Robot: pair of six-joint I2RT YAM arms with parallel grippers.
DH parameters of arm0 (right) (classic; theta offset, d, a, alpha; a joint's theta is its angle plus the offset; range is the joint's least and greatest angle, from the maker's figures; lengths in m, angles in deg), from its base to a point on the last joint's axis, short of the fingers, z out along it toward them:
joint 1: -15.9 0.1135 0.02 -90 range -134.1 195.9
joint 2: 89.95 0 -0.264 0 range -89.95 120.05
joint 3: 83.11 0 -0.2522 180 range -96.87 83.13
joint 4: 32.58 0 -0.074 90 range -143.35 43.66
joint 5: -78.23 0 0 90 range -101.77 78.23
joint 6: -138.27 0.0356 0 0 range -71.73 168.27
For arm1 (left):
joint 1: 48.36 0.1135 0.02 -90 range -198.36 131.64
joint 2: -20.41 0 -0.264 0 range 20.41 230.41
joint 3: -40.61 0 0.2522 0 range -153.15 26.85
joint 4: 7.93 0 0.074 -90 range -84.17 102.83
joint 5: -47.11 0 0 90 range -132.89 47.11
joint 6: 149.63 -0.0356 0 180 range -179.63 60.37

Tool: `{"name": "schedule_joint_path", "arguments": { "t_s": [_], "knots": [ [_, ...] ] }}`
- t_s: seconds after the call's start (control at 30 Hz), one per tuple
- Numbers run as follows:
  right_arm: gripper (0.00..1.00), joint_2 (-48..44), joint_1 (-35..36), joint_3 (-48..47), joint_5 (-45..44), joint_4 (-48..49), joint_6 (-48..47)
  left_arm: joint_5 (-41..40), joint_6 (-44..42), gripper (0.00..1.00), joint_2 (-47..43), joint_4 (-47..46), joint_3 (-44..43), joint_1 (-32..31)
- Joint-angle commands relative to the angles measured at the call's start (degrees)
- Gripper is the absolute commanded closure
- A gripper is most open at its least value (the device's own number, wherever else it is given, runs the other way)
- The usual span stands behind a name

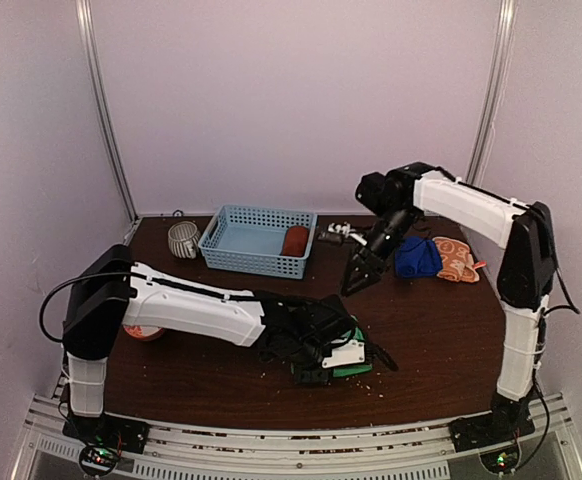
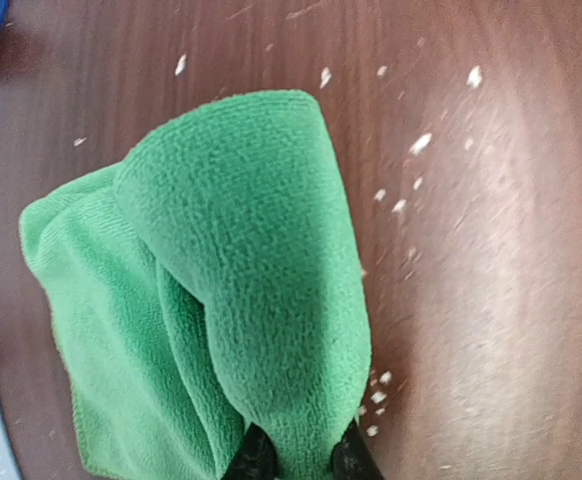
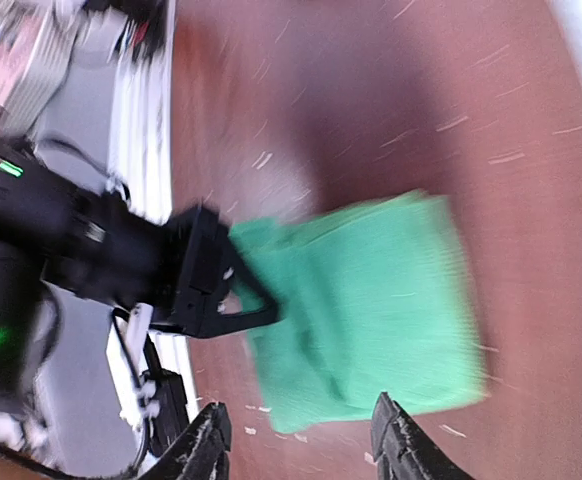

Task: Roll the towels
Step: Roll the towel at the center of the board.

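A bright green towel point(image 2: 241, 270) lies partly folded over itself on the dark wooden table near the front. My left gripper point(image 2: 301, 458) is shut on its near end, and the cloth bulges out between the black fingertips. In the top view the left gripper point(image 1: 326, 360) sits low over the green towel point(image 1: 354, 367). My right gripper point(image 1: 355, 283) hangs open above the table's middle with nothing in it. Its wrist view shows its open gripper point(image 3: 301, 445) above the green towel point(image 3: 371, 310). A blue towel point(image 1: 417, 257) and an orange patterned towel point(image 1: 457, 259) lie at the back right. A rust-red roll point(image 1: 295, 240) rests in the basket.
A light blue lattice basket point(image 1: 251, 240) stands at the back centre with a striped mug point(image 1: 183, 240) to its left. A patterned bowl point(image 1: 143, 332) peeks out under the left arm. White crumbs point(image 2: 419, 143) dot the wood. Small objects point(image 1: 337, 234) lie to the right of the basket.
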Motion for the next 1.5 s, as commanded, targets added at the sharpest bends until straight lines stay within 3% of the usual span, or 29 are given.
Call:
{"name": "schedule_joint_path", "arguments": {
  "t_s": [0.0,0.13,0.27,0.37,0.47,0.7,0.87,1.03,1.3,1.47],
  "knots": [
    [0.51,-11.5,-8.5,-3.6,1.0,3.8,3.8,20.0,4.1,0.93,5.0,10.7,-6.9,3.5],
    [0.5,-23.3,-10.3,2.8,-0.6,13.8,5.6,39.6,8.5,0.91,15.4,20.6,-17.7,11.0],
    [0.45,-34.9,-10.0,14.1,3.1,21.7,3.1,52.5,11.5,0.92,20.0,18.4,-20.3,16.0],
    [0.42,-40.0,-7.9,19.5,6.9,18.5,-4.5,59.3,13.2,0.93,22.9,17.3,-21.8,18.4],
    [0.44,-40.8,-2.0,24.0,2.4,14.7,-9.6,65.4,15.3,0.94,25.8,17.2,-24.0,19.8],
    [0.5,-38.5,14.9,40.3,-20.9,23.6,-10.2,63.5,15.2,0.97,29.8,21.1,-27.4,20.4],
    [0.45,-35.4,19.5,46.8,-34.2,35.9,-7.8,62.8,15.7,0.97,28.6,19.5,-25.1,20.4],
    [0.39,-32.8,20.4,50.7,-38.2,43.7,-10.1,61.2,15.3,0.96,27.9,19.3,-23.2,20.4],
    [0.38,-25.2,20.8,51.8,-41.6,47.9,-11.8,60.9,14.6,0.95,27.5,19.2,-22.7,20.5],
    [0.51,-22.1,20.8,52.5,-42.5,47.5,-11.9,59.3,14.8,0.94,26.9,18.6,-22.1,20.7]
  ]
}}
